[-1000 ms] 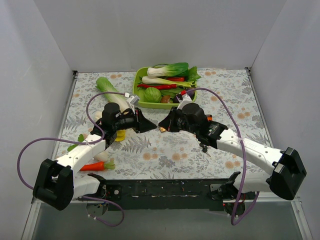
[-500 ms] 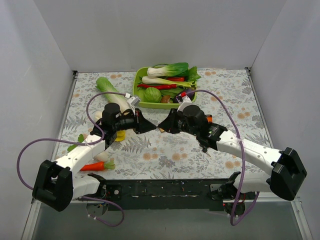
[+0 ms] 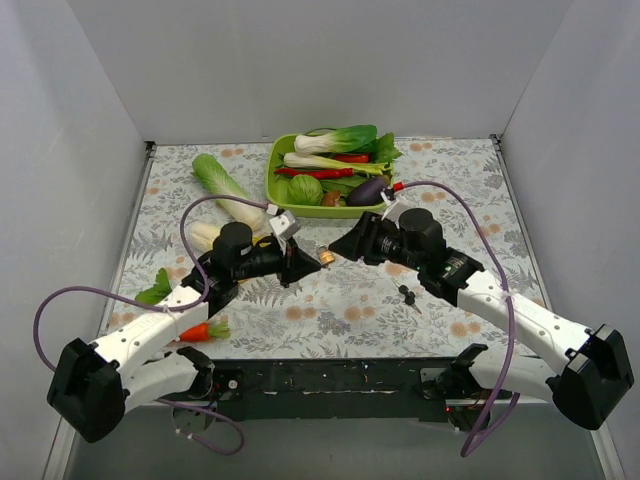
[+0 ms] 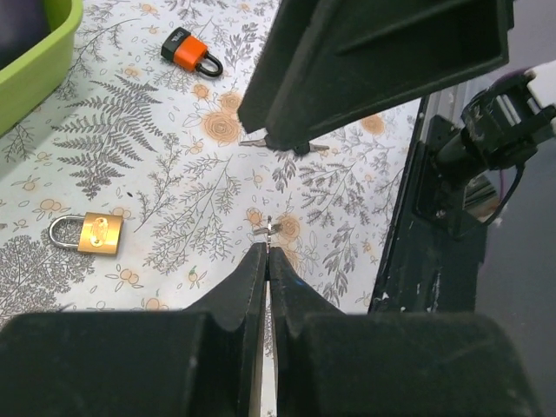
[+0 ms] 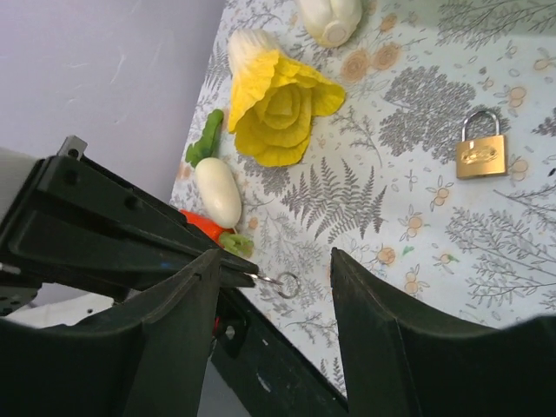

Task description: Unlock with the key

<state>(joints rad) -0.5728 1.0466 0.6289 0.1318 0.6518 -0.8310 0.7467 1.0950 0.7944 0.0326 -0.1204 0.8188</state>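
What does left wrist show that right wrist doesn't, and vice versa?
Left wrist only: orange-and-black padlock, lime-green plastic tray corner, and a tiny black-headed, silver-bladed key lying on the cloth, partly hidden.
Right wrist only: yellow leafy toy vegetable, white radish, orange carrot.
Both: brass padlock, floral tablecloth, and a small silver key pinched at the tip of the left gripper, fingers shut.

Left end effector (image 4: 265,254) pinched, right one (image 5: 274,257) spread.
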